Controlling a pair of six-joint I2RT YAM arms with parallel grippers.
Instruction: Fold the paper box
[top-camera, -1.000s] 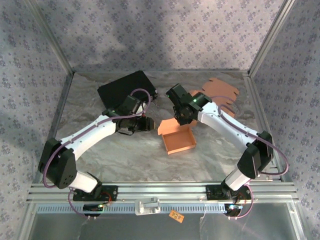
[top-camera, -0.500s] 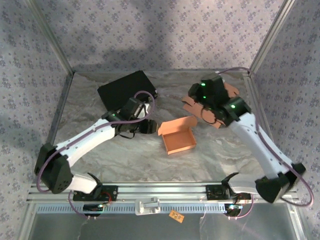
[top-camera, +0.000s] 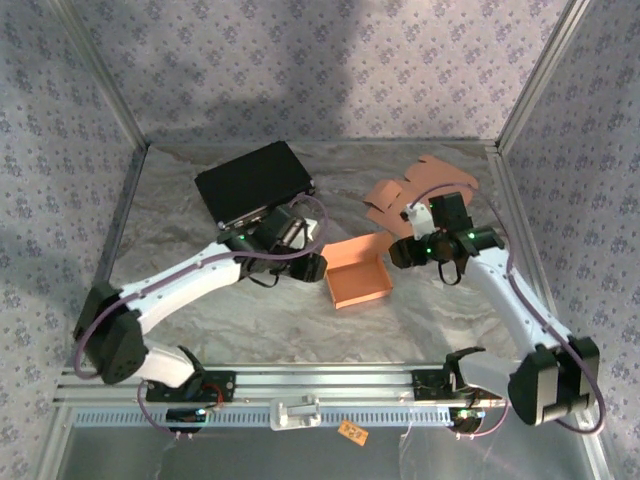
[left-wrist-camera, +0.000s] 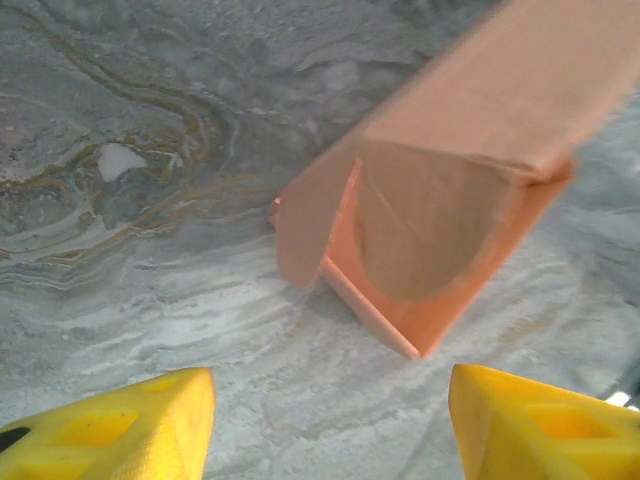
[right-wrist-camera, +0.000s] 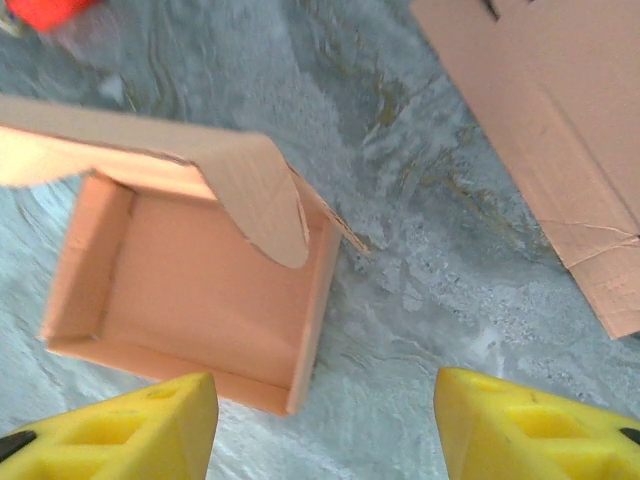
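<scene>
Facing paper box (left-wrist-camera: 440, 220), left gripper (left-wrist-camera: 330, 425)

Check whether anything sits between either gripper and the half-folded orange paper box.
Nothing visible does. Bare marbled table separates the left gripper and the right gripper from the orange paper box. The flat orange cardboard sheets lie aside, farther back on the table.
</scene>
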